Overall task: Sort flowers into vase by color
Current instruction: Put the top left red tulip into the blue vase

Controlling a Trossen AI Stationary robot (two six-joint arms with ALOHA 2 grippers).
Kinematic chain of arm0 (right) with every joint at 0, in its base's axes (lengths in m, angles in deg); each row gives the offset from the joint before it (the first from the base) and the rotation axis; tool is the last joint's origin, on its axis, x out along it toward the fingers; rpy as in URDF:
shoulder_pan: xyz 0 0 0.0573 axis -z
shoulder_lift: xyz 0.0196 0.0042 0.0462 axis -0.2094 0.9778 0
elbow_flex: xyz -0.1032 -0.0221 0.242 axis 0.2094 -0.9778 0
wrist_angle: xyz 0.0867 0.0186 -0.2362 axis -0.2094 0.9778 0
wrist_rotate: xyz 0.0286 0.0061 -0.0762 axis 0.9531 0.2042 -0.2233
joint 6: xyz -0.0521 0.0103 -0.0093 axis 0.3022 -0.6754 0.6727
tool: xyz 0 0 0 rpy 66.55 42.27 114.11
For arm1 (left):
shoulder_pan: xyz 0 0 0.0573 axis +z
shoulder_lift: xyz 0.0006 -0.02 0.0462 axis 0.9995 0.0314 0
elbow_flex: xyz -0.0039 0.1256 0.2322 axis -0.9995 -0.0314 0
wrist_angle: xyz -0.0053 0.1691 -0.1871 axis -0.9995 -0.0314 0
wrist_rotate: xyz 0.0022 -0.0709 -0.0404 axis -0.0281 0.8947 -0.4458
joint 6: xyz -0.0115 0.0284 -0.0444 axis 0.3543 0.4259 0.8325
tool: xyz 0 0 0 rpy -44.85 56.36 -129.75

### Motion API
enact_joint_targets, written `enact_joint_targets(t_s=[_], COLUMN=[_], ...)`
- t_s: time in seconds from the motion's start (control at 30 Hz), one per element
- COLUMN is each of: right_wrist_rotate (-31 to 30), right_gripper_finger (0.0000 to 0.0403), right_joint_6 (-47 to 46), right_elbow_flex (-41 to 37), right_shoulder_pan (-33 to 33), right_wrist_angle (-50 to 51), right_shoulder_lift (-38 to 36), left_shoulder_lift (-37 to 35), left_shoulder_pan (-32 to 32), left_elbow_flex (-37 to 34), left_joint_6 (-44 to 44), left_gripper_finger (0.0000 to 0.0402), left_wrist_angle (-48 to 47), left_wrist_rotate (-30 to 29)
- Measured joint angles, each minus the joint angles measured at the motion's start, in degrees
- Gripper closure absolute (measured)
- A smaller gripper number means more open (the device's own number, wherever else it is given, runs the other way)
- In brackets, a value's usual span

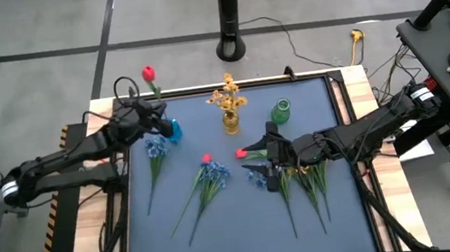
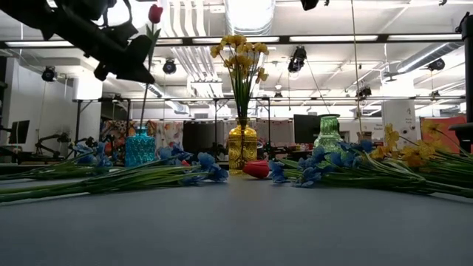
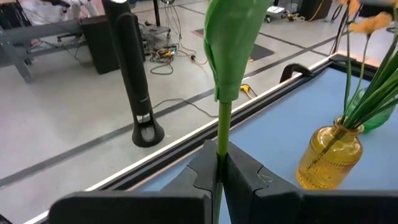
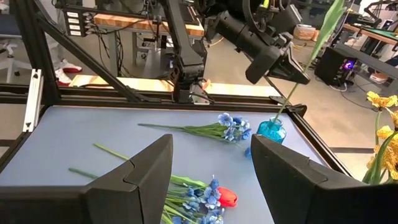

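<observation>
Left gripper (image 1: 152,111) clamped tight on the thin green stem of a red tulip (image 1: 148,73), raised above the table, bud standing beyond the fingertips. Directly beneath it, a blue vase (image 1: 174,130), with the stem's lower end reaching down to the vase mouth; whether already inside, hard to tell. Just beside that vase, on the blue mat (image 1: 237,228), one blue sprig (image 1: 156,148) lying flat.

Right gripper (image 1: 265,157) high over the middle of the mat, fingers (image 4: 134,171) spread apart and holding nothing. Just ahead of its tips, a loose red bud (image 1: 241,153) and a cluster of blue blossoms (image 1: 259,176); under the arm behind, a heap of green stems (image 1: 306,187). Farther toward the left arm, a second bunch of blue flowers (image 1: 212,174) with another red bud (image 1: 206,157).

Beyond the right gripper, at the mat's far side, a yellow vase (image 1: 231,123) holding yellow flowers (image 1: 227,94), and a green vase (image 1: 281,111) beside it.
</observation>
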Motion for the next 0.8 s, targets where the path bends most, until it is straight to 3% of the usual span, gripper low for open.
enact_joint_targets(t_s=[0.37,0.8], right_wrist_rotate=[0.0,0.0], right_gripper_finger=[0.0193,0.0193], right_joint_6=[-0.8,-0.7], right_elbow_flex=[0.0,0.0], right_shoulder_pan=[0.0,0.0], right_wrist_angle=[0.9,0.9], right_shoulder_lift=[0.0,0.0], left_shoulder_lift=[3.0,2.9], left_shoulder_pan=[0.0,-0.5], left_elbow_flex=[0.0,0.0], left_joint_6=[2.1,3.8], left_gripper_finger=[0.0397,0.0326], left_wrist_angle=[-0.4,-8.3], left_wrist_rotate=[0.0,0.2])
